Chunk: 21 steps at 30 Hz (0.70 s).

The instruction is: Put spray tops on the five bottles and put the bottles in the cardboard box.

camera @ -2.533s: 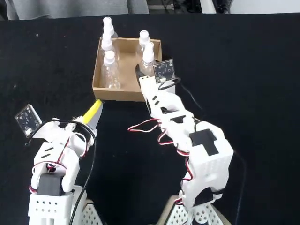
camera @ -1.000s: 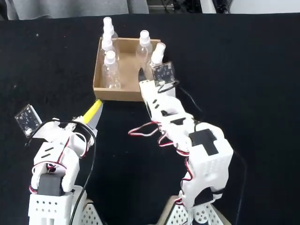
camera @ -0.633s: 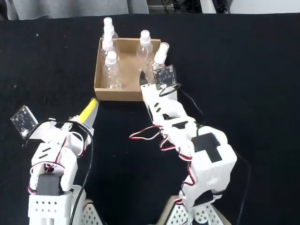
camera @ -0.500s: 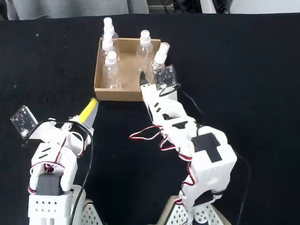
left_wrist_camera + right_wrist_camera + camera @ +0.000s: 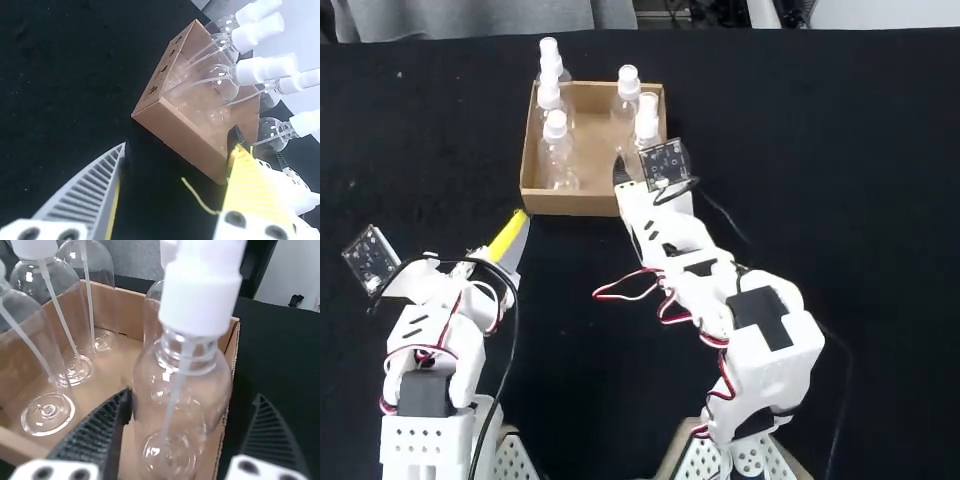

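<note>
**Desk:** Where is the right claw?

**Operator:** I see the right claw (image 5: 192,400) at the near corner of the cardboard box (image 5: 535,185), on the right arm's side. Its two black fingers stand spread on either side of a bottle (image 5: 182,390). One finger is against the glass-clear wall, and the other is clear of it with a gap showing. So it is parted, not clamping.

**Desk:** And the bottle?

**Operator:** It stands upright inside the box, in that same corner, with its white spray top (image 5: 200,295) on.

**Desk:** What about the rest?

**Operator:** The other four bottles (image 5: 556,150) stand in the box too, all capped. Three are in a row along the wall on the left arm's side, and one is in the far corner behind the first.

**Desk:** Left arm?

**Operator:** My left claw (image 5: 177,140) hangs over the black worktop (image 5: 820,150), short of the box's near wall. Its fingers are wide apart, with nothing between them.
</note>
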{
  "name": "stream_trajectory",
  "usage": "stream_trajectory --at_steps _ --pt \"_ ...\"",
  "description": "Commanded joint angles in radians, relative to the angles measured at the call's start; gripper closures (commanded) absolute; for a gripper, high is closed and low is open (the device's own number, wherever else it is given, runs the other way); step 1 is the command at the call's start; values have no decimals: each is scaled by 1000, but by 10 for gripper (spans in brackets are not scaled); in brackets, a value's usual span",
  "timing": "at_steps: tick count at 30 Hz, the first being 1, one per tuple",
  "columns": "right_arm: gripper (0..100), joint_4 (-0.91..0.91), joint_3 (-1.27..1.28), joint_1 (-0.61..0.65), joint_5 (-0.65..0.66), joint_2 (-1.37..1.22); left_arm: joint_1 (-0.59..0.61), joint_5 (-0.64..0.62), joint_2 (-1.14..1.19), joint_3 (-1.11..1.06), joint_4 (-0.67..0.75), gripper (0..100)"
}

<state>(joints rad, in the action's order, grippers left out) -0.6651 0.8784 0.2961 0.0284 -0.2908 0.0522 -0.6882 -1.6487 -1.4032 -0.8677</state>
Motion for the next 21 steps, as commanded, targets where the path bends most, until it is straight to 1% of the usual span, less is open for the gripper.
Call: stream_trajectory --at_steps 1,4,6,17,21 --pt "680 14 -4 29 14 71 12 0 -9 16 26 690" --pt "631 14 4 29 48 71 12 0 -9 16 26 690" --pt "612 14 5 31 48 71 12 0 -9 16 26 690" --pt "608 15 7 31 54 77 12 0 -9 16 26 690" --pt "608 15 54 31 54 148 12 0 -9 16 26 690"
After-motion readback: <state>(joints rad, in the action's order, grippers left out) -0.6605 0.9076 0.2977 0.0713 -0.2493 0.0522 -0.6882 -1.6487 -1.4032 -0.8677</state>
